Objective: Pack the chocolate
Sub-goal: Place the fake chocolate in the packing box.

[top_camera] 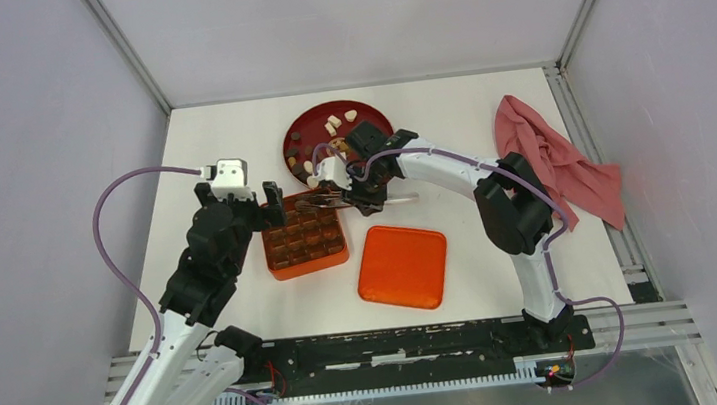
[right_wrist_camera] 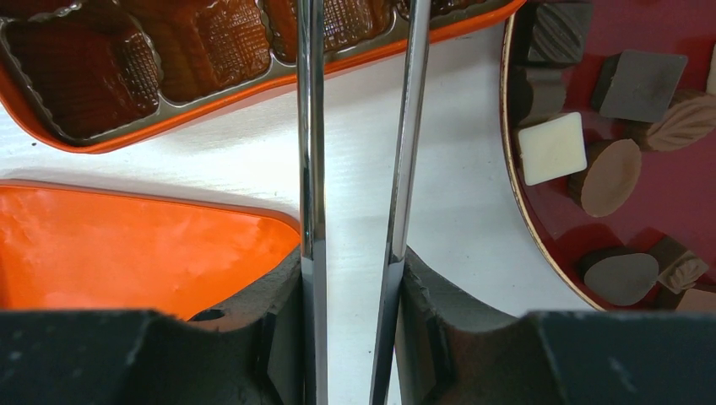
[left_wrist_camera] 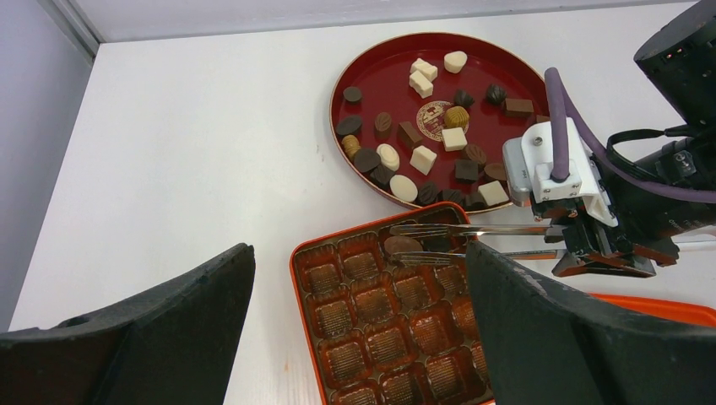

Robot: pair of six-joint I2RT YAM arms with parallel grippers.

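tongs tips cut off, chocolate grip unclear

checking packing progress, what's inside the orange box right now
Rows of brown cups, those in view empty, except one dark chocolate at the far row between the tongs tips. The right-hand cells are covered by a finger of the left gripper.

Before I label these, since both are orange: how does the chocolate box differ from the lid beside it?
The box has a brown insert of small compartments; the lid is plain and smooth. The tweezers reach over the box with a dark chocolate between their tips; the lid holds nothing. Both are orange rounded squares lying flat on the table.
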